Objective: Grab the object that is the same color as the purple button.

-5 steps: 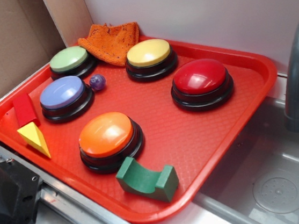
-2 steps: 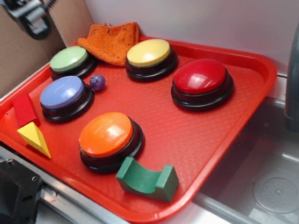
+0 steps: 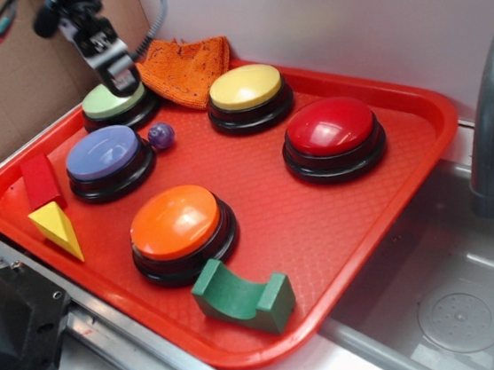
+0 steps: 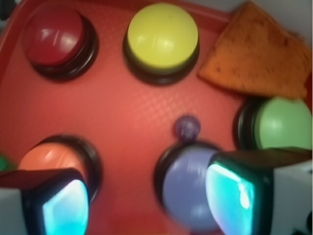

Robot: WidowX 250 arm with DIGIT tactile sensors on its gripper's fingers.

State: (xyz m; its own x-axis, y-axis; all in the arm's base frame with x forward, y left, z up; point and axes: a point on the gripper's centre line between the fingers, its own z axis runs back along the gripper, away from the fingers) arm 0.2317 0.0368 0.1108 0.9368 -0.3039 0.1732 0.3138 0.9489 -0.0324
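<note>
Hovering open above the tray, the jaws (image 4: 146,196) frame the purple ball (image 4: 187,127) ahead, untouched.

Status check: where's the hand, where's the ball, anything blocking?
Hand open, empty, above the green button. Purple ball untouched on tray, between purple button and yellow one. Nothing covers it; buttons crowd it.

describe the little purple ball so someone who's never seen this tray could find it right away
On the red tray, find the purple button at the left side. The purple ball sits just beside its black base, towards the yellow button. It is glossy and far smaller than any button.
</note>
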